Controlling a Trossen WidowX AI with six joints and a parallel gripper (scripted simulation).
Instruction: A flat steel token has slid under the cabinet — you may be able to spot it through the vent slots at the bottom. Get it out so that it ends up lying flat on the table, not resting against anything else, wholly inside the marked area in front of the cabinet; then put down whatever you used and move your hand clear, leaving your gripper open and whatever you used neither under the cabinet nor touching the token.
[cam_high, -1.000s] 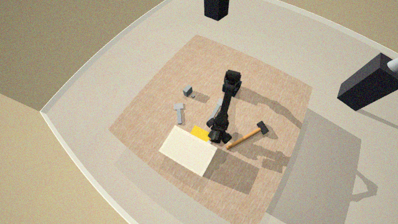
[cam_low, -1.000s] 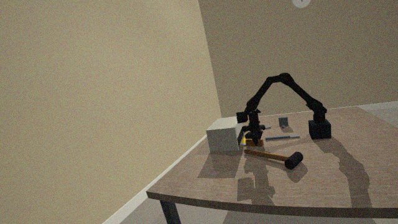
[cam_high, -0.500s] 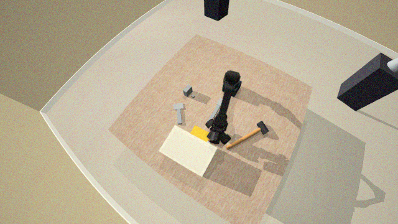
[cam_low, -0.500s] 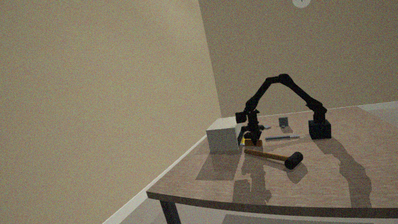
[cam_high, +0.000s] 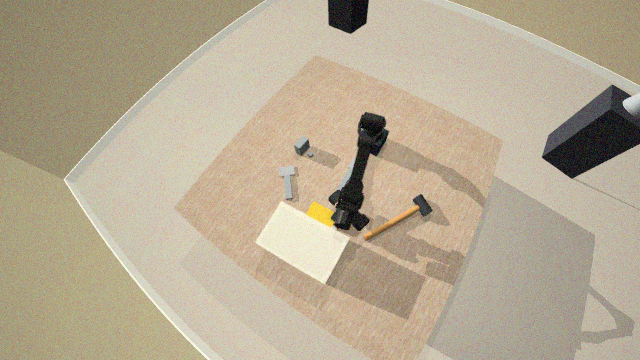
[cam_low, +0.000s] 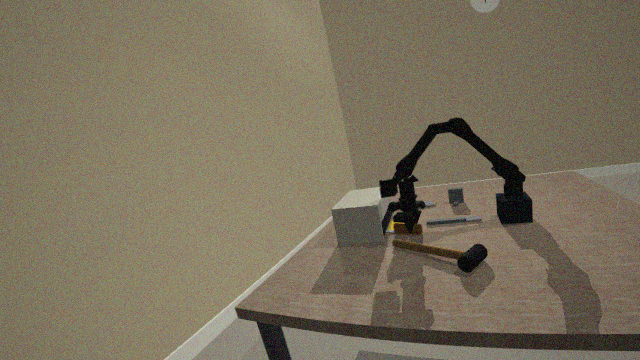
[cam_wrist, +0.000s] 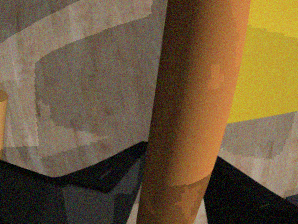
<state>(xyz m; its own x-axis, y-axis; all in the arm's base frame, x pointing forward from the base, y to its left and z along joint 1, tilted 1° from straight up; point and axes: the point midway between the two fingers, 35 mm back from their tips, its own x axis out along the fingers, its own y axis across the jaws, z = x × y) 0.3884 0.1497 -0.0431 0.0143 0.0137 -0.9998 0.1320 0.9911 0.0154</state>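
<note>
The white cabinet (cam_high: 302, 242) (cam_low: 357, 225) stands on the table. The yellow marked area (cam_high: 318, 213) (cam_wrist: 270, 75) lies along its front, partly covered by the arm in the top view. My gripper (cam_low: 411, 228) (cam_wrist: 176, 153) points down just in front of the cabinet, beside the marked area. It is shut on a thick orange-brown wooden handle (cam_low: 400, 228) (cam_wrist: 200, 85), held low over the table. The far end of that tool is hidden or too small to tell. I cannot see the steel token in any view.
A mallet with a black head (cam_high: 422, 205) (cam_low: 472, 258) and wooden handle lies beside the gripper. A grey T-shaped tool (cam_high: 288, 185), a grey block (cam_high: 301, 146) (cam_low: 455, 196) and a long flat grey tool (cam_high: 347, 175) (cam_low: 454, 221) lie on the arm's side of the cabinet.
</note>
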